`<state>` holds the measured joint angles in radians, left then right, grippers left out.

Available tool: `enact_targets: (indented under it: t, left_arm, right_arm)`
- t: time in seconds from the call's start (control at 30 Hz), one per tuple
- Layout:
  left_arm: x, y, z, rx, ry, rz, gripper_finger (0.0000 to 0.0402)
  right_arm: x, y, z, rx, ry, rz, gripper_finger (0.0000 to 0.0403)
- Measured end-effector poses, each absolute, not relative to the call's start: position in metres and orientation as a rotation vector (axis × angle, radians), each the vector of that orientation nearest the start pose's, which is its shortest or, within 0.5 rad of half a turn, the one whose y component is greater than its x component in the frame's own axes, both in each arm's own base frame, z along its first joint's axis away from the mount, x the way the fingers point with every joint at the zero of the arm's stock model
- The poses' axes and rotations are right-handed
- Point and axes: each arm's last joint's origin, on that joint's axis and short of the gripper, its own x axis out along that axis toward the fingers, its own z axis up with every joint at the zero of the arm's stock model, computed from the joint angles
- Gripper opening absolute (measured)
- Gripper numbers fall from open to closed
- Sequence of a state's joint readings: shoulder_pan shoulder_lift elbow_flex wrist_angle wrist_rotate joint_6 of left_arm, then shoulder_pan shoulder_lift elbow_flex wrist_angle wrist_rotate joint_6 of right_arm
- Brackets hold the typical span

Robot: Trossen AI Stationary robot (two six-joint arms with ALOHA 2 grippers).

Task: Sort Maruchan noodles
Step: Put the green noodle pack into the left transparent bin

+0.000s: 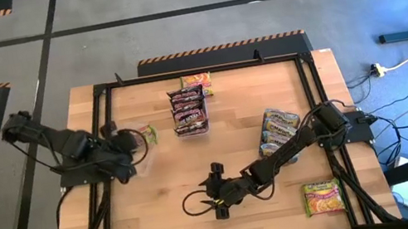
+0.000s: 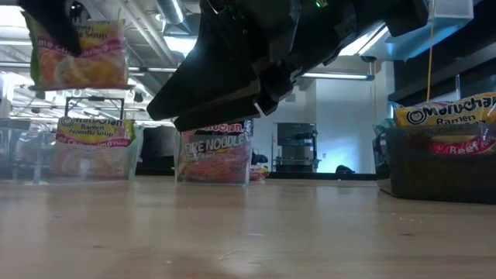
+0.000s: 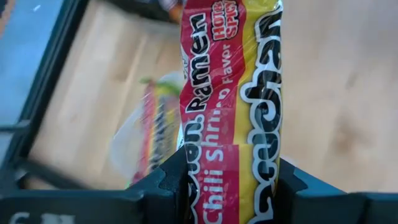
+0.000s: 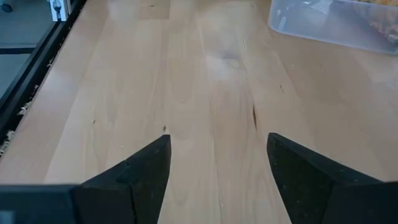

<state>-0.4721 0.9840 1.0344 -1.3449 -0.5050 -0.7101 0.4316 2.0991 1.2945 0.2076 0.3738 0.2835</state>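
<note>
My left gripper hangs over the table's left side, shut on a red-and-yellow Maruchan noodle packet, which the low view shows high up. Under it stands a clear bin holding a yellow-green packet. My right gripper is open just above bare wood near the table's front middle, nothing between its fingers. Dark maroon packets stand in a bin at the far middle. My left gripper pinches the packet between its two fingers, one on each long side, near one end. The fingers slant down from the table's left and lie across the packet. The packet hangs lifted clear, above the bin on the left.
A yellow-pink packet sits behind the maroon bin. Another bin of packets lies under my right arm, and one packet sits at the near right. A black frame rims the table. Bare wood spreads across the middle.
</note>
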Motion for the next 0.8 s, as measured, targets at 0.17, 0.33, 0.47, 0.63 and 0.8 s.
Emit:
enact_targets:
  t: [0.17,0.33,0.47,0.63,0.8]
  left_arm:
    - [0.132,-0.044,0.299,-0.014,1.096,0.463,0.0124]
    - [0.135,-0.038,0.275,-0.008,1.182,0.454,0.0124]
    - [0.14,-0.033,0.258,-0.019,1.217,0.421,0.0125]
    - [0.141,-0.02,0.244,-0.045,1.268,0.447,0.0125]
    - [0.144,-0.011,0.232,-0.128,1.3,0.415,0.0125]
  right_arm:
    - [0.408,0.176,0.143,0.042,0.55,-0.022,0.0248]
    - [0.408,0.176,0.143,0.042,0.55,-0.022,0.0248]
    - [0.408,0.176,0.143,0.042,0.55,-0.022,0.0248]
    - [0.408,0.176,0.143,0.043,0.549,-0.022,0.0248]
    - [0.408,0.176,0.143,0.042,0.55,-0.022,0.0248]
